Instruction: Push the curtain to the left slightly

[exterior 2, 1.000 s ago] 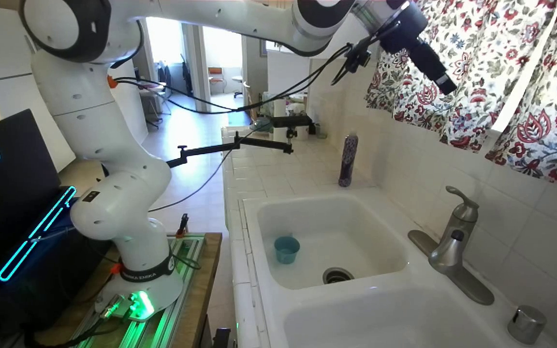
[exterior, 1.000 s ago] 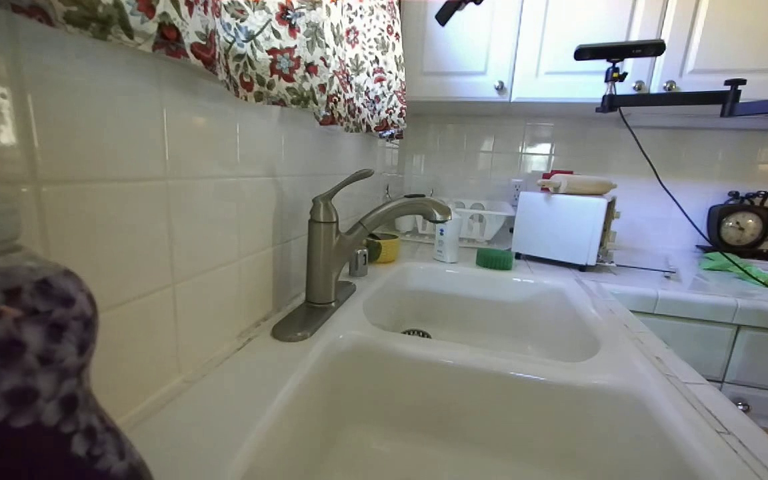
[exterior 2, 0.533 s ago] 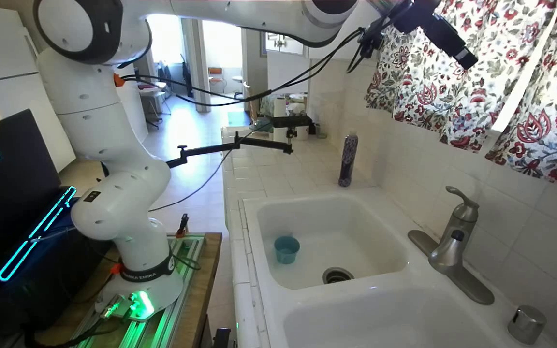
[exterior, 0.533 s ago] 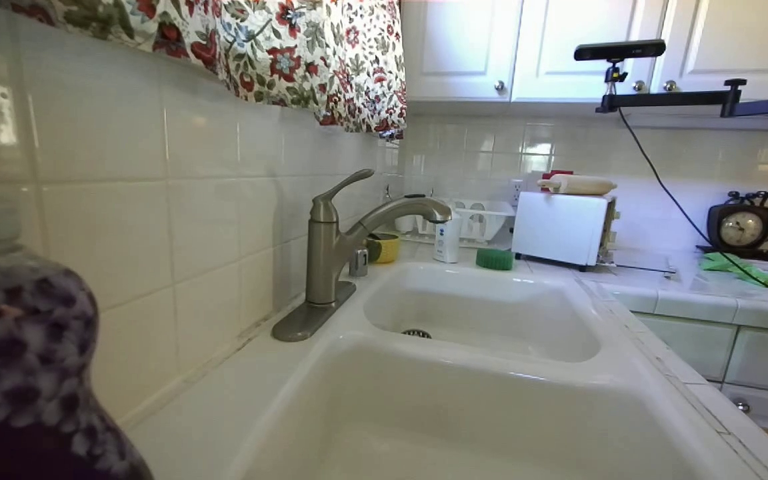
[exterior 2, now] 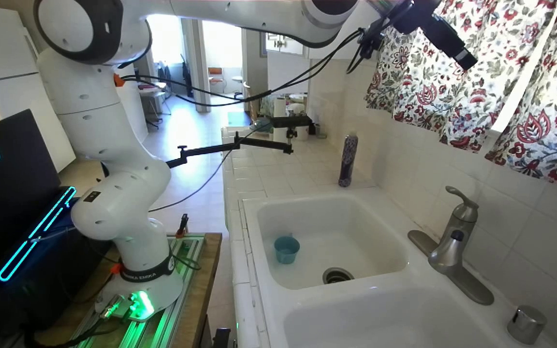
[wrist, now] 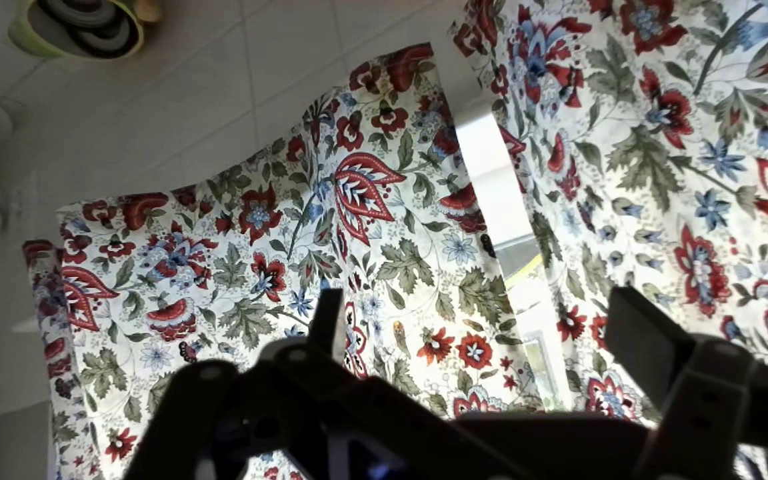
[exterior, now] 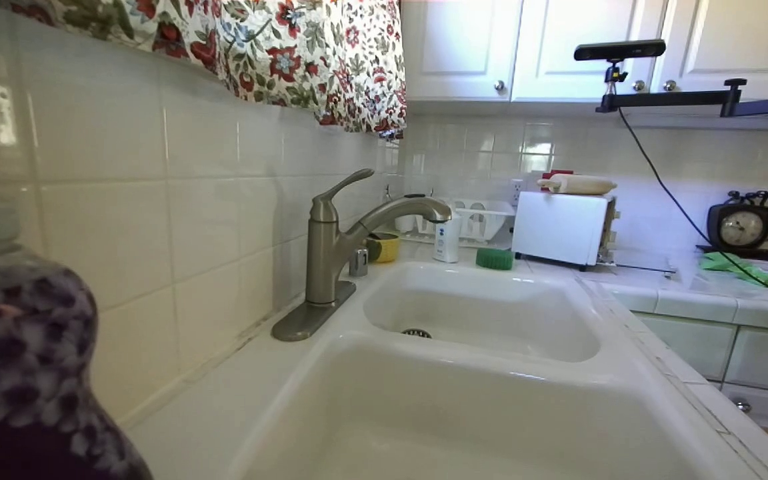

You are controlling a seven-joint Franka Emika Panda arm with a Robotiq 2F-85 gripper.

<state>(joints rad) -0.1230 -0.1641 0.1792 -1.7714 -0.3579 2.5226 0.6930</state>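
Observation:
The curtain is white with red, blue and green flowers and hangs in two panels over the window, with a narrow bright gap between them. It shows in both exterior views (exterior: pixel 284 60) (exterior 2: pixel 481 108). In the wrist view the wider panel (wrist: pixel 224 273) is at left, the second panel (wrist: pixel 664 173) at right, and the window gap (wrist: pixel 491 180) runs between. My gripper (wrist: pixel 481 310) is open with nothing between its fingers; the gap lies between them in that view. In an exterior view the gripper (exterior 2: pixel 466 59) is in front of the curtain; whether it touches cannot be told.
Below the curtain are a tiled wall, a faucet (exterior 2: pixel 452 241) and a white double sink (exterior 2: pixel 375 285) with a teal cup (exterior 2: pixel 286 249). A purple patterned bottle (exterior 2: pixel 348 159) stands on the counter. A camera arm (exterior 2: pixel 259 142) reaches over the counter.
From one second to half a second ago, my gripper moved right and up along the curtain in an exterior view and left the top of another. Since then it has held still; the curtain looks unchanged.

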